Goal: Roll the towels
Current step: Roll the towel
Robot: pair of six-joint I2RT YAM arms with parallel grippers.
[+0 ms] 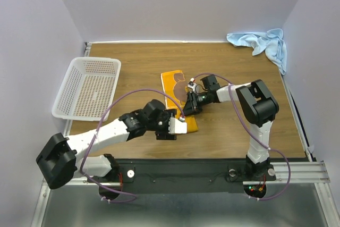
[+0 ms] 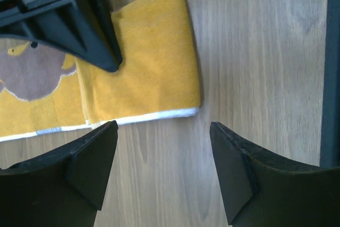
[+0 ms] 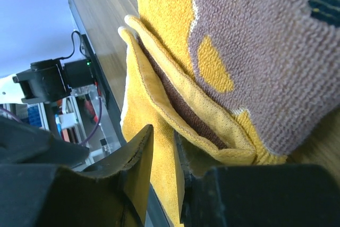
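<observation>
**Right claw rests on the yellow towel, left claw hangs open beside it**

The yellow towel [image 1: 172, 81] lies in the middle of the desk [image 1: 228, 131], a long strip running from the centre toward the near edge at a slight slant. Its near end is doubled over on itself. The left wrist view shows a rounded fold there and a white hem [image 2: 159, 115] along one long side. A brown print [image 3: 265, 51] covers part of the upper face.

The right claw [image 3: 179, 163] reaches in from the right and sits on the middle of the strip. Its fingers are nearly together, resting on the yellow towel by the fold, with no cloth gripped between them. From the left wrist camera, one black finger [image 2: 79, 30] of this claw presses down on the cloth just beside the print.

The left claw [image 2: 162, 171] hovers over the near end of the same towel, released, its two fingers spread wide. Only bare wood shows between them, and the hem lies just beyond the fingertips, not touching.

The blue towel [image 1: 260, 43] sits crumpled in the far right corner of the desk, against the walls and well apart from both arms. A white basket [image 1: 87, 91] with a perforated floor rests on the left side of the desk, apart from the yellow towel.
</observation>
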